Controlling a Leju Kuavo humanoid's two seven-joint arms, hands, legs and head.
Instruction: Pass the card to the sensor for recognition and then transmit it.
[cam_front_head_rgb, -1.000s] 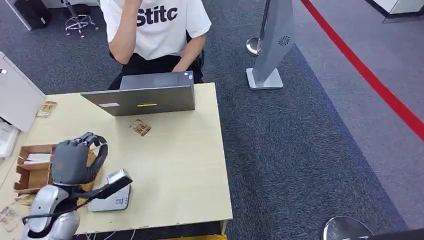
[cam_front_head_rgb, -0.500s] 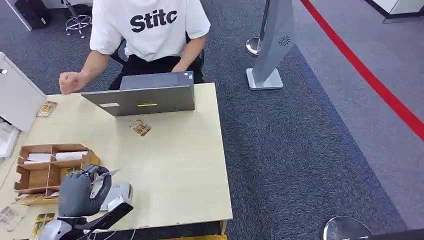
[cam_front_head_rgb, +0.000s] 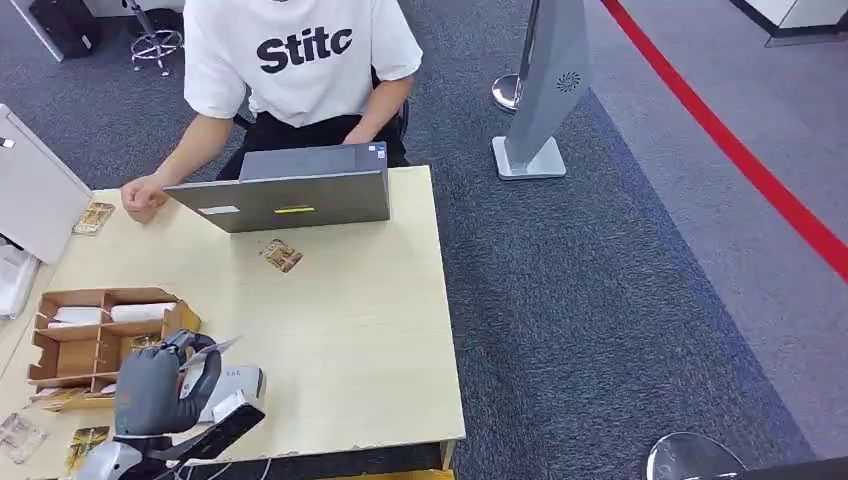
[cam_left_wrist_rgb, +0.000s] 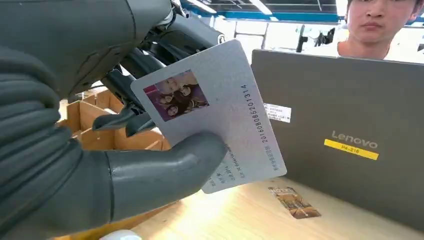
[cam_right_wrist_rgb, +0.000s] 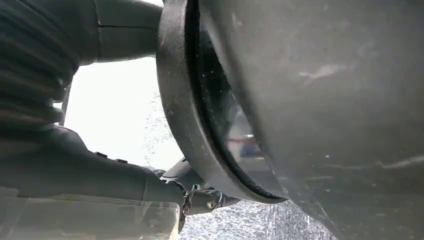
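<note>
My left hand (cam_front_head_rgb: 160, 385) hovers at the table's near left corner, right over the white sensor (cam_front_head_rgb: 238, 384). It pinches a pale ID card (cam_left_wrist_rgb: 220, 115) with a small photo between the thumb (cam_left_wrist_rgb: 160, 172) and the darker fingers. In the head view the card (cam_front_head_rgb: 218, 346) shows as a thin edge poking out above the hand. My right hand (cam_right_wrist_rgb: 75, 170) hangs low beside a dark curved part, its fingers too hidden to judge.
A grey laptop (cam_front_head_rgb: 290, 195) stands at the table's far edge, with a person seated behind it, one hand (cam_front_head_rgb: 145, 197) resting on the table. A wooden organiser (cam_front_head_rgb: 60, 345) sits left of my hand. Loose cards (cam_front_head_rgb: 282, 256) lie on the wood. A grey stand (cam_front_head_rgb: 545, 90) rises on the carpet.
My left hand came back from above the organiser to the near edge over the sensor, now with the card. The person lowered an arm to the table.
</note>
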